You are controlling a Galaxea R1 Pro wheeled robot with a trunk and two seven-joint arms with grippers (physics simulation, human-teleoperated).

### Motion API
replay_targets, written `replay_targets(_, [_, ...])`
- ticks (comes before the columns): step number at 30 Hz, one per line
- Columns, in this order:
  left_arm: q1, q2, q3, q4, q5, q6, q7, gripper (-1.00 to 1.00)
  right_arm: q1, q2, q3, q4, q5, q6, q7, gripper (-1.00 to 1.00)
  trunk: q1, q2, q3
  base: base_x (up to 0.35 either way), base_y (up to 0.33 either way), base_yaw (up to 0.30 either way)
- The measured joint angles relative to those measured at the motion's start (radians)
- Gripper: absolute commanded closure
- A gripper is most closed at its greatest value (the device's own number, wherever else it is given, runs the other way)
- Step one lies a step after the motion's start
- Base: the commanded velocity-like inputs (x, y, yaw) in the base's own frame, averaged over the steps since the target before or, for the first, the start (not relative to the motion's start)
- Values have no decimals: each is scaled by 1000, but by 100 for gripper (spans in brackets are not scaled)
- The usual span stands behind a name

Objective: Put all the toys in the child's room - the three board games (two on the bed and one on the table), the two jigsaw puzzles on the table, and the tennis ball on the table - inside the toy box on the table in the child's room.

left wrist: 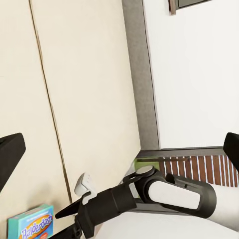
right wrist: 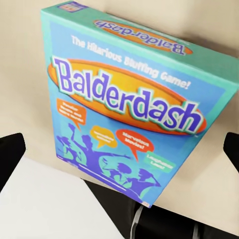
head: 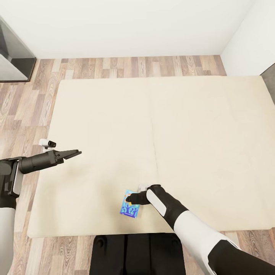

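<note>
A bright blue board game (head: pixel 130 208) with purple "Balderdash" print (right wrist: pixel 132 107) lies flat on the beige bed (head: pixel 179 126), close to the mattress's near edge. My right gripper (head: pixel 133 198) hovers just over the box's far end, open, its fingertips (right wrist: pixel 11 152) spread to either side of the cover and holding nothing. My left gripper (head: pixel 73 154) hangs open over the left part of the mattress, well away from the box. In the left wrist view, the board game (left wrist: pixel 31 224) lies by my right gripper's fingertips.
Wood plank floor (head: pixel 34 99) surrounds the bed on the left and far sides, with white walls behind. A dark-edged open cabinet stands at the far left. The grey headboard (left wrist: pixel 137 74) runs along one bed edge. My black base (head: pixel 137 254) abuts the near edge.
</note>
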Motion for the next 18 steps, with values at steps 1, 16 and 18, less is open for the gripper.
replay_targets(1, [0,0,0,0,0,0,0,-100,0,0,0,0,0,0,0,-100,0,0,0,0,0,0])
replay_targets(16, [0,0,0,0,0,0,0,-100,0,0,0,0,0,-1,0,-100,0,0,0,0,48,0])
replay_targets(18, [0,0,0,0,0,0,0,-100,0,0,1,0,0,-1,0,-100,0,0,0,0,9,0])
